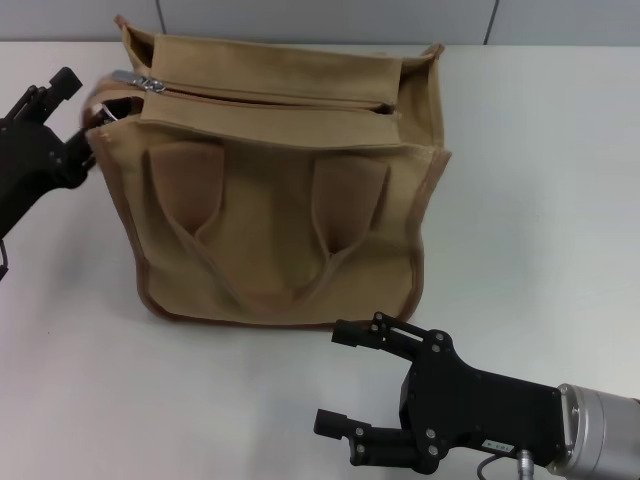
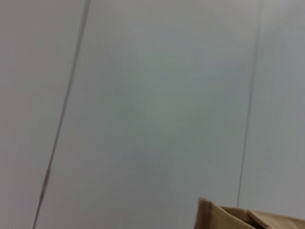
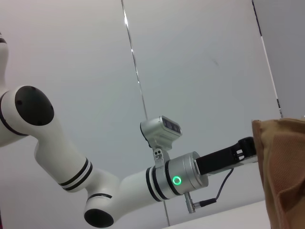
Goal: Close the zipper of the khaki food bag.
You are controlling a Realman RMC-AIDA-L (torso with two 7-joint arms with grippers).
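1. Here, the khaki food bag (image 1: pixel 280 190) stands upright on the white surface (image 1: pixel 540 200), filling the centre of the head view, with its handles hanging down the front panel.
2. The zipper (image 1: pixel 270 97) runs along the top of the bag. Its silver slider (image 1: pixel 140 81) sits at the upper left end of the track, in the upper left of the frame. The track to its right looks open, though the far end is hard to judge.
3. The left pincer (image 1: pixel 75 125) is at the left edge of the frame, pressed close to the bag's upper left corner, just below the slider. Its fingers are open and grip nothing.
4. The right pincer (image 1: pixel 345 380) hovers low in the lower right of the frame, in front of the bag and apart from it, with its jaws spread wide and holding nothing.
5. Judged from the slider's place, the closing pull appears not to have begun yet. The next move likely calls for closing the left pincer on the bag's upper left corner.
6. No brand, label or readable writing shows on the bag or the arms.
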